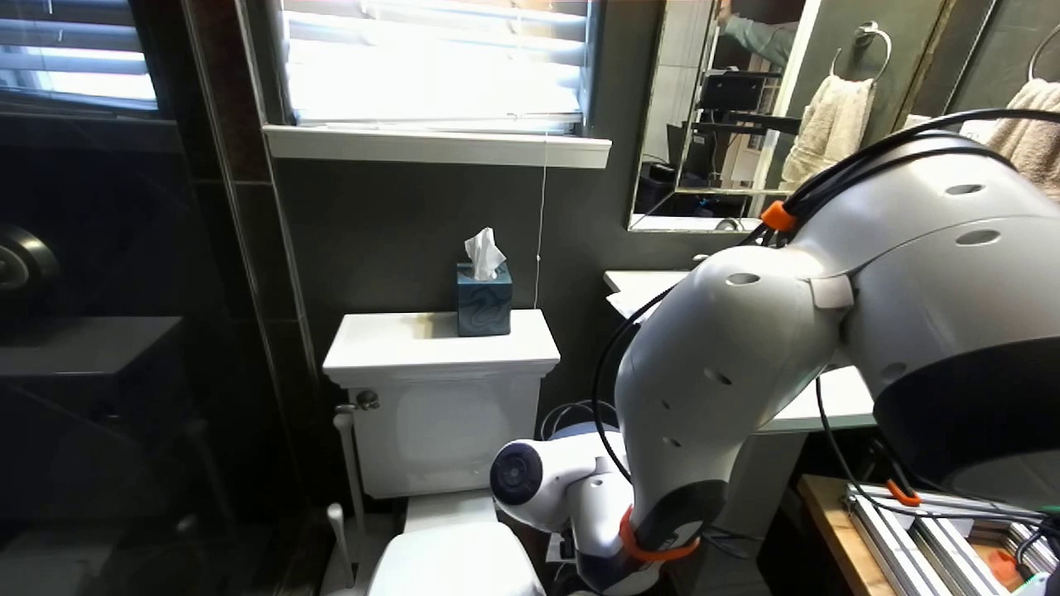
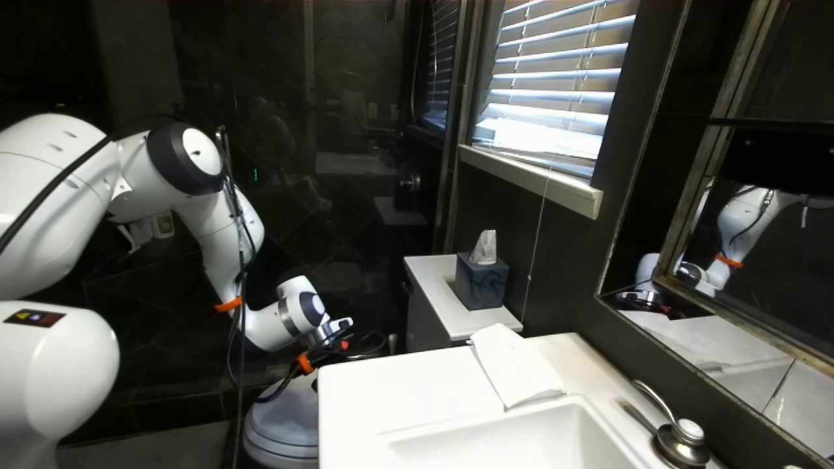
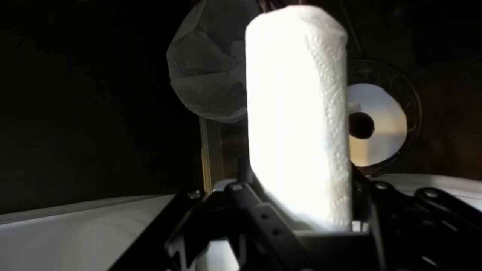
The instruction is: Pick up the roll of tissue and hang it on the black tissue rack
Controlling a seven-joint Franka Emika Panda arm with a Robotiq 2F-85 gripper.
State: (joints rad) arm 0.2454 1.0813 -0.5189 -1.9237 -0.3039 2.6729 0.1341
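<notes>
Tool (image 3: 301, 180) pinching roll of tissue (image 3: 293, 113); in wrist view its long axis apparently runs up from tool, core hidden. Black tissue rack (image 3: 418, 109), another roll (image 3: 388, 120) end-on inside, is to R, looks farther off; prob. needs sideways shift + core lined up w/ rack

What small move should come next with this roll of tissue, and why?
Probably ease the gripper sideways toward the black tissue rack. In the wrist view the gripper holds the roll of tissue, while the rack appears to its right, ringed around another roll seen end-on, so the held roll doesn't look lined up over it yet.
</notes>
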